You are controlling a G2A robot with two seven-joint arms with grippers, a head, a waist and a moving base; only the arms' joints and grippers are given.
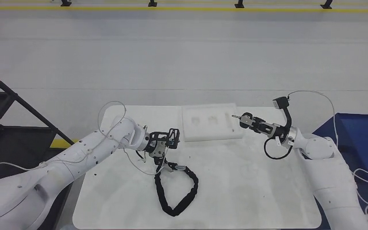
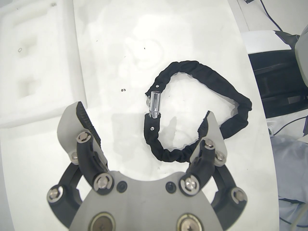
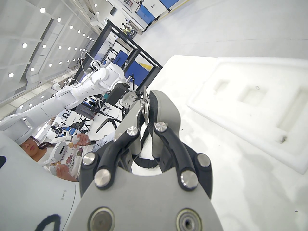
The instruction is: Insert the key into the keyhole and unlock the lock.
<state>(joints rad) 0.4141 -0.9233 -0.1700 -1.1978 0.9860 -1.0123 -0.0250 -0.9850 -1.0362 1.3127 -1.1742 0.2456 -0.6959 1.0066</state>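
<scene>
Key (image 3: pixel 144 108) in the grasp of the right pincer (image 3: pixel 148 102), well apart from the lock (image 2: pixel 154 104) by the released left pincer (image 2: pixel 144 111).

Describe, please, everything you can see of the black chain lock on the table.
The chain lock is a loop in a wrinkled black fabric sleeve, closed by a shiny metal cylinder between its riveted ends. It lies flat on the white table, near the foam tray, under the open left gripper; whether they touch is unclear.
</scene>
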